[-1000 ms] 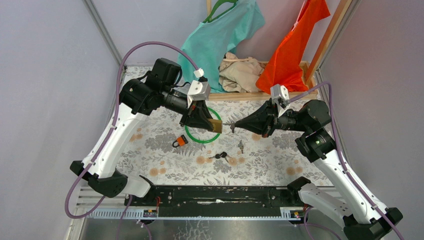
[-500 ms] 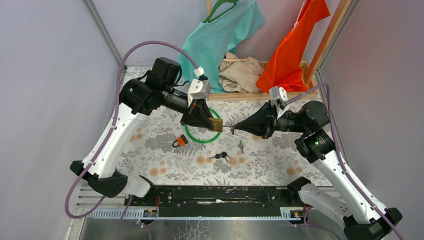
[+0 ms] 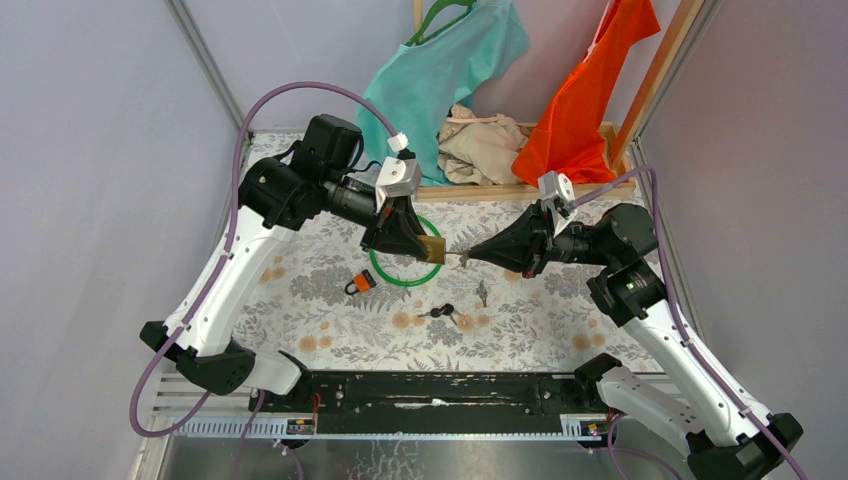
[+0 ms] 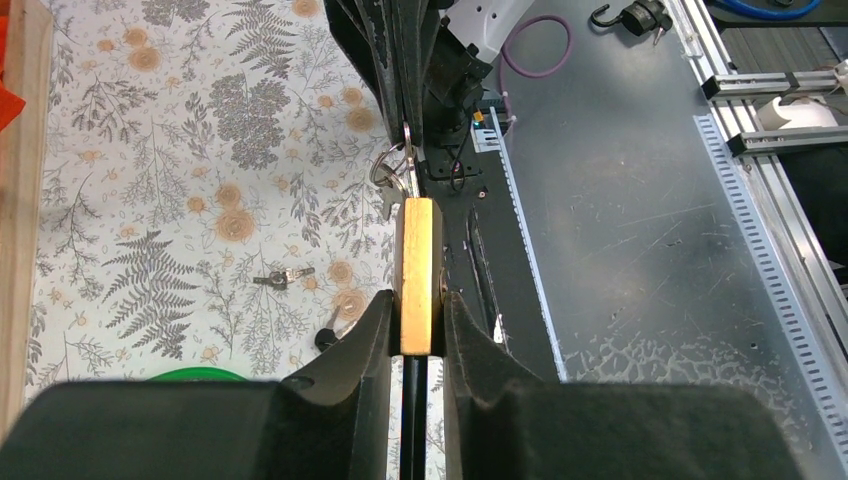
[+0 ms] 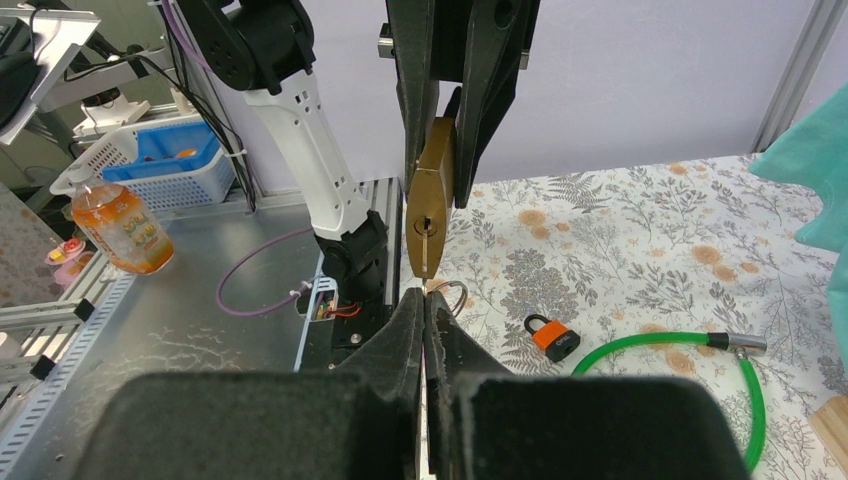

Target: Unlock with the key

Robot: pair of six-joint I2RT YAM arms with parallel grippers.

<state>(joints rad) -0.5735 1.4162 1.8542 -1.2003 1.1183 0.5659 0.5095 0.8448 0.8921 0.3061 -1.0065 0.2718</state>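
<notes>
My left gripper [image 3: 420,245] is shut on a brass padlock [image 3: 433,249], held in the air above the table; it shows between the fingers in the left wrist view [image 4: 419,275] and ahead in the right wrist view [image 5: 428,205]. My right gripper [image 3: 470,255] is shut on a thin silver key [image 3: 457,255] with a ring. The key's tip touches the padlock's keyhole end [image 5: 427,280]. In the left wrist view the key and ring [image 4: 398,175] sit right at the padlock's far end. How deep the key sits cannot be told.
On the floral table lie a small orange padlock [image 3: 361,283], a green cable loop [image 3: 392,280], a black-headed key bunch [image 3: 445,313] and a loose key [image 3: 482,293]. A wooden rail [image 3: 520,190] with hanging teal and orange shirts stands at the back.
My right gripper has barely moved, keeping the key up against the padlock. The left arm has stayed still.
</notes>
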